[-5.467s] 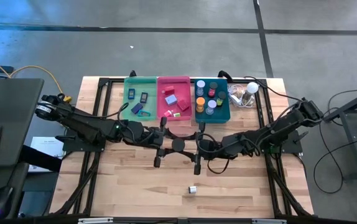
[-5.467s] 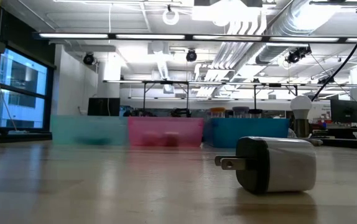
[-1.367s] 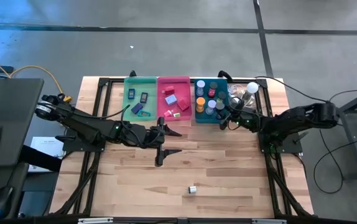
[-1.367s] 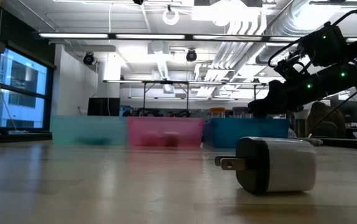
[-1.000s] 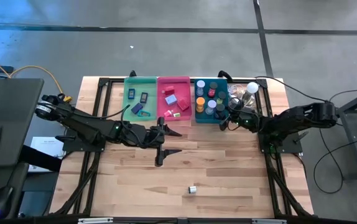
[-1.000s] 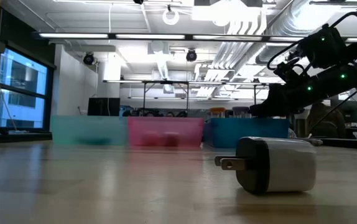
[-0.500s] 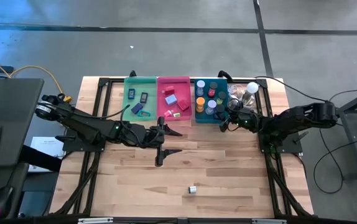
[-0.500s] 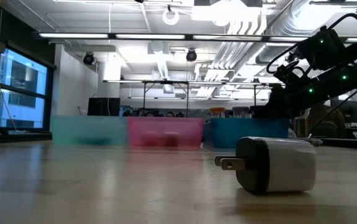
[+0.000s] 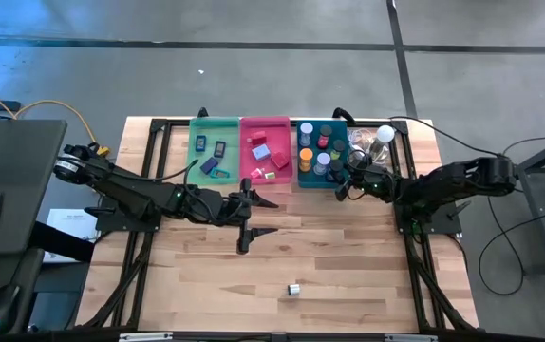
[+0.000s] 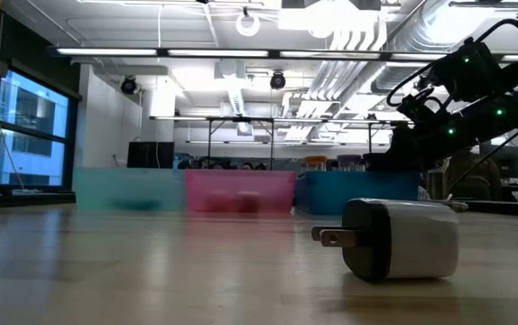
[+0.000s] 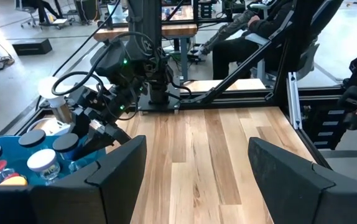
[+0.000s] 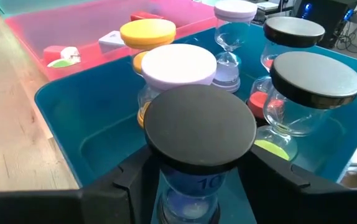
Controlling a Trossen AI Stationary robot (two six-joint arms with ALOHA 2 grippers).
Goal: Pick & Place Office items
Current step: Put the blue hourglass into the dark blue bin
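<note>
my right hand (image 12: 194, 186) clamped on black-capped hourglass (image 12: 200, 134), over teal bin (image 9: 325, 176) at desk's 1 o'clock | my left hand (image 11: 194, 168) fingers apart, idle mid-desk (image 9: 282, 256) by pink bin (image 9: 265, 122) | white charger (image 9: 293, 289) lies loose at 6 o'clock

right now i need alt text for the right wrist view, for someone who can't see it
The right gripper grips a black-capped sand timer between its dark fingers, over the teal bin. More timers stand in the bin with white, yellow, lavender and black caps, and the pink bin sits alongside on the wooden table.
</note>
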